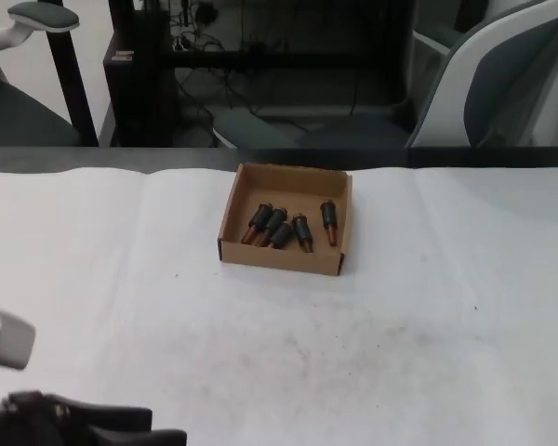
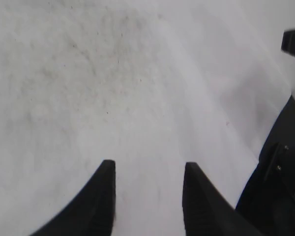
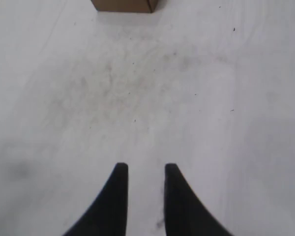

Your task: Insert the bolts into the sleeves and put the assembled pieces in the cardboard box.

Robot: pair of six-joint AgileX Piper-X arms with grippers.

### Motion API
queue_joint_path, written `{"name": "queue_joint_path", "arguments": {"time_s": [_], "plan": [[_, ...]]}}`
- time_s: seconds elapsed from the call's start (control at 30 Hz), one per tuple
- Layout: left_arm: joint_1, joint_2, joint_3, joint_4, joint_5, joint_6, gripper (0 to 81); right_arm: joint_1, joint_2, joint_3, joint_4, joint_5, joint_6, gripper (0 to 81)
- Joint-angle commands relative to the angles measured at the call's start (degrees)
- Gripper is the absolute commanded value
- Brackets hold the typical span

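Observation:
The cardboard box [image 1: 281,259] stands at the middle of the bench, toward the far side. Inside it lie several assembled pieces [image 1: 277,227], dark sleeves with reddish bolt ends sticking out; one piece [image 1: 329,219] lies apart from the others. My left gripper [image 2: 150,164] hangs open over bare white cloth with nothing between its fingers. My right gripper [image 3: 146,166] is open with a narrower gap, also holding nothing, and the box's front wall [image 3: 123,5] lies well ahead of it.
A white cloth [image 1: 428,316] covers the whole bench. Part of an arm [image 1: 74,423] sits at the near left corner. Dark arm hardware [image 2: 278,191] shows beside the left gripper. Chairs and desk legs stand beyond the far edge.

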Motion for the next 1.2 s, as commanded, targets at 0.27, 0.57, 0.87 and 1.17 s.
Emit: {"name": "queue_joint_path", "arguments": {"time_s": [0.27, 0.57, 0.87, 1.17], "plan": [[-0.3, -0.1, 10.7, -19.9, -1.2, -7.4, 44.1, -0.1, -0.7, 9.8, -11.3, 3.7, 2.8, 26.9], [-0.3, -0.1, 10.7, -15.6, -1.4, -7.2, 44.1, -0.1, -0.7, 15.8, -11.3, 3.7, 9.0, 26.9], [-0.3, -0.1, 10.7, -12.7, -1.4, -7.2, 44.1, -0.1, -0.7, 16.2, -10.5, 3.5, 9.0, 26.9], [-0.3, -0.1, 10.7, -12.7, -1.4, -7.2, 44.1, -0.1, -0.7, 16.2, -10.4, 3.5, 8.8, 26.9]]}}
